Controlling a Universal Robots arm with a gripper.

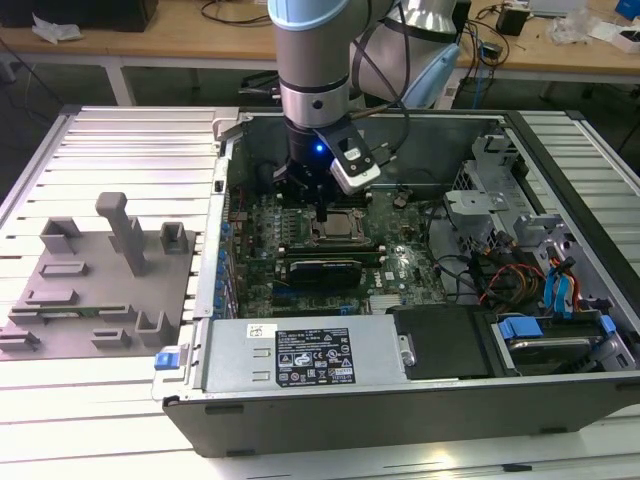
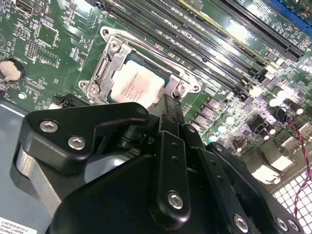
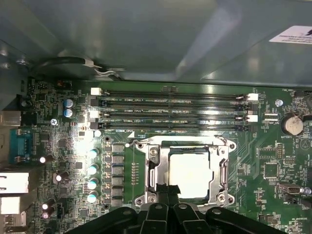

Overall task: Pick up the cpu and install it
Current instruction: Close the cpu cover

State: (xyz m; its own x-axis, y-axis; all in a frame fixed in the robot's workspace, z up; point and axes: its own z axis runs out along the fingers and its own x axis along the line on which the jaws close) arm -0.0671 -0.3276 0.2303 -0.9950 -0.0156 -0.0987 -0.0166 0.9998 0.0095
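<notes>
Here the cpu point(image 3: 190, 175) lies in its socket point(image 3: 152, 169), at the pincer point(image 3: 167, 191) tips.

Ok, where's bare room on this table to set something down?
Bare ribbed table runs between the grey fixture tray and the far edge, and again between the tray and the near edge. Inside the computer case it is crowded: the gripper hangs over the cpu in its socket, and cables and drive bays pack the exterior view's right.
</notes>
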